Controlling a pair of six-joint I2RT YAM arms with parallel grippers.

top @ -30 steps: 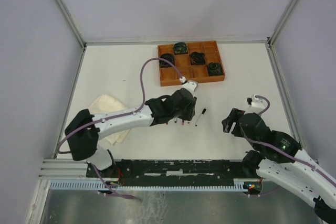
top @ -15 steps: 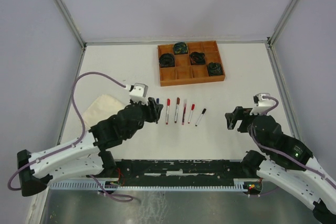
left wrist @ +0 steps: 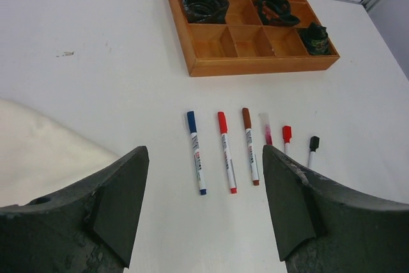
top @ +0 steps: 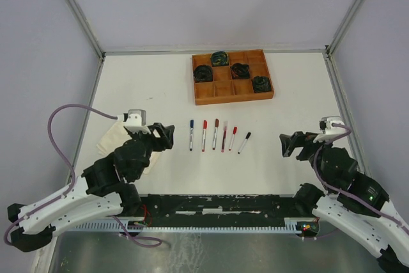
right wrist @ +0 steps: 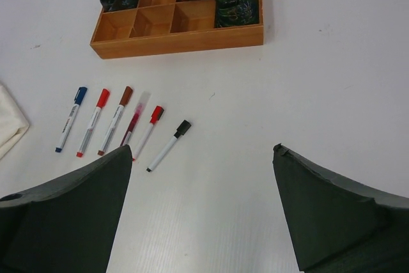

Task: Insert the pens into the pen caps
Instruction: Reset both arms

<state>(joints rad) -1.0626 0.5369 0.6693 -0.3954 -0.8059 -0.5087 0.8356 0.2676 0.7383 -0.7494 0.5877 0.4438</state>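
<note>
Several white-barrelled pens lie side by side on the table: blue [top: 190,133], red [top: 204,134], brown [top: 215,132], a dark red one [top: 224,137], a short red one [top: 232,137] and a black one [top: 244,142]. The coloured pen caps [left wrist: 191,119] sit on their far ends; I see no loose cap. My left gripper [top: 165,135] hangs open left of the row, over the cloth's edge, holding nothing. In its wrist view the left gripper [left wrist: 204,151] frames the blue pen [left wrist: 196,153]. My right gripper [top: 291,144] stands open and empty right of the black pen [right wrist: 167,145].
A wooden compartment tray [top: 233,99] with dark coiled cable bundles [top: 204,72] sits behind the pens. A folded cream cloth [top: 112,139] lies at the left under my left arm. Grey walls close in the table on three sides.
My left arm has pulled back left and upward, uncovering the pen row, and its jaws have opened. My right gripper has drifted slightly right.
</note>
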